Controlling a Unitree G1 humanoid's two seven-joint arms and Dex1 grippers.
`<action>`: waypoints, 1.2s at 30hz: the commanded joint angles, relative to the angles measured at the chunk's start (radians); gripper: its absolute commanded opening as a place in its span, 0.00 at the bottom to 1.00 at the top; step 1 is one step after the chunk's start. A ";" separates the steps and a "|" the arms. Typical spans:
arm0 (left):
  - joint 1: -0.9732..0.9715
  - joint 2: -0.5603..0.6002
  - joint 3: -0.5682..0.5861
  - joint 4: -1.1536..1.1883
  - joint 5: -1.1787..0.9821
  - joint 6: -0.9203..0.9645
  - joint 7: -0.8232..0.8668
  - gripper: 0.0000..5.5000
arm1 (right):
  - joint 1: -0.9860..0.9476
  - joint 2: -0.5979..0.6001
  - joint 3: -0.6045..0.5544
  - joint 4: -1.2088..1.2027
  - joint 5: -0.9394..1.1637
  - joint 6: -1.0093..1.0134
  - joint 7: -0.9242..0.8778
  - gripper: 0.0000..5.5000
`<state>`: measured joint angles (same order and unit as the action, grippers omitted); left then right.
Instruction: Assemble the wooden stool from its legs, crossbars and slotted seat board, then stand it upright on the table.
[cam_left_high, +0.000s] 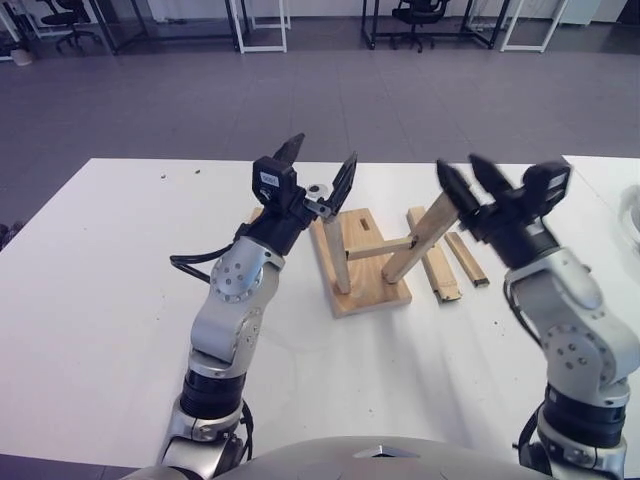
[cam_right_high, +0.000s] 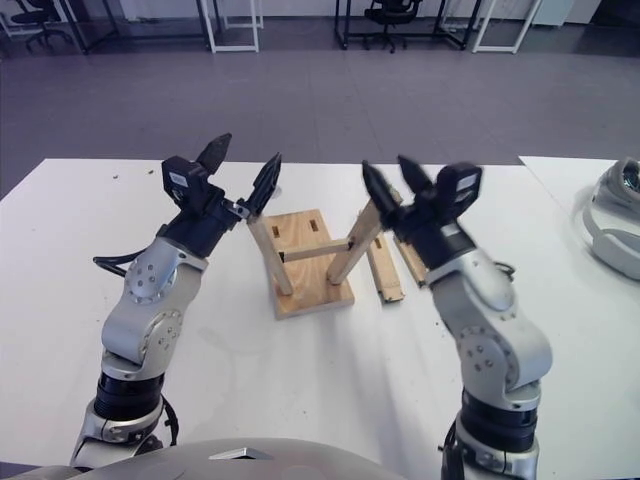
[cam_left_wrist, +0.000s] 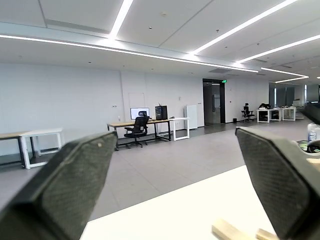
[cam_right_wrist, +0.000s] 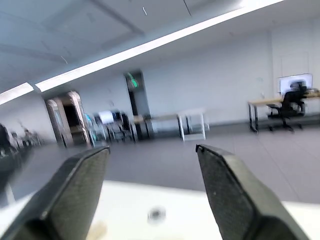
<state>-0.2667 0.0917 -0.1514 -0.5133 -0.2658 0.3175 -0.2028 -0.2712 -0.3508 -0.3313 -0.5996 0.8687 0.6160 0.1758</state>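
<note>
Danger, as I judge it, sits in the two legs that stand in the seat board (cam_left_high: 378, 288). The left leg (cam_left_high: 337, 255) and the right leg (cam_left_high: 418, 240) both lean, and only one crossbar (cam_left_high: 380, 247) joins them. A sideways push from either of my grippers can therefore pull a leg out of its slot, or slide the whole board on the table (cam_left_high: 120, 260).

My left gripper (cam_left_high: 325, 152) is wide open and holds nothing; it hangs just above the top of the left leg. My right gripper (cam_left_high: 460, 166) is spread and empty too, just beside the top of the right leg. Whether it touches the wood, I cannot tell.

These joined parts stand upside down in the middle of the table, with the board flat and the legs pointing up. The right leg tilts to the right, and the crossbar's long axis runs left to right. A longer loose piece (cam_left_high: 440, 268) and a shorter loose piece (cam_left_high: 467, 258) lie right of the board, with their long axes running near to far, not yet fitted.
</note>
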 joint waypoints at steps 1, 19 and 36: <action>-0.179 0.006 0.067 -0.063 -0.081 0.099 0.000 0.79 | -0.264 -0.052 -0.041 0.141 0.167 0.050 0.010 0.59; -0.203 0.131 0.334 0.083 -0.393 0.089 -0.087 0.79 | -0.210 -0.066 0.021 0.611 -0.017 -0.026 -0.035 0.59; 0.452 0.790 0.013 0.258 0.286 -0.305 -0.651 0.79 | -0.109 -0.125 0.492 0.830 -0.588 -0.347 0.429 0.59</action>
<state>0.2493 0.8728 -0.0988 -0.2739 -0.0259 0.0353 -0.8266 -0.2150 -0.5078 0.1428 -0.0445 0.4369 0.3845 0.7015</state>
